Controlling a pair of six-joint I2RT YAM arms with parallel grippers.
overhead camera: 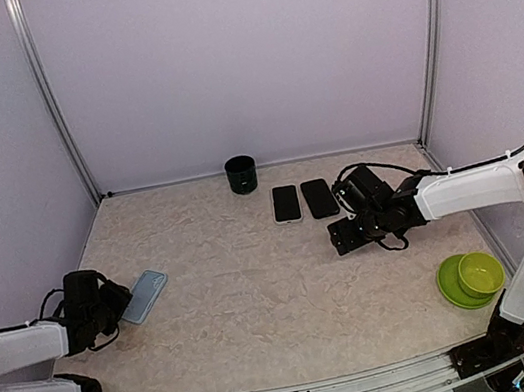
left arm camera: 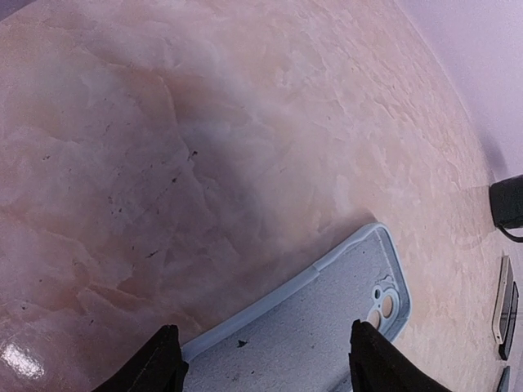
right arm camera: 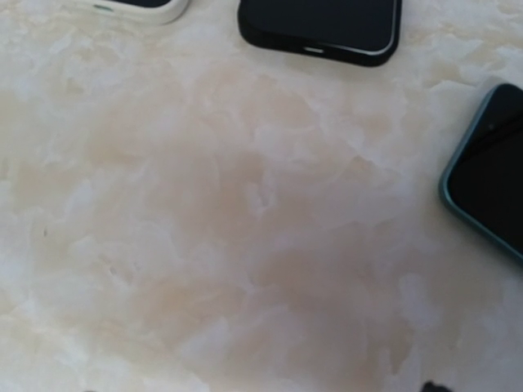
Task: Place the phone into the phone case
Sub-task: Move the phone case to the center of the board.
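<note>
While its two black fingers (left arm camera: 155,367) stand apart, the left gripper (left arm camera: 265,351) straddles the near end of the pale blue phone case (left arm camera: 327,314), one finger at each long edge. Whether they press on it I cannot tell. The case's camera holes are at its far end.

Take the dark green cup (overhead camera: 241,174) at the back of the table (overhead camera: 242,311) as the mark. The case sits well to the left of the cup and much nearer the arm bases. Just right of the cup and slightly nearer, the white-edged phone (overhead camera: 286,203) and the black phone (overhead camera: 319,198) lie side by side.

The right gripper (overhead camera: 340,237) hangs low, right of the cup and a little nearer than those two. It is open. Its wrist camera also shows a teal-rimmed phone (right arm camera: 490,171) near the other two.

Far right of the cup, by the near edge, a lime bowl (overhead camera: 481,270) rests on a lime plate (overhead camera: 453,290).
</note>
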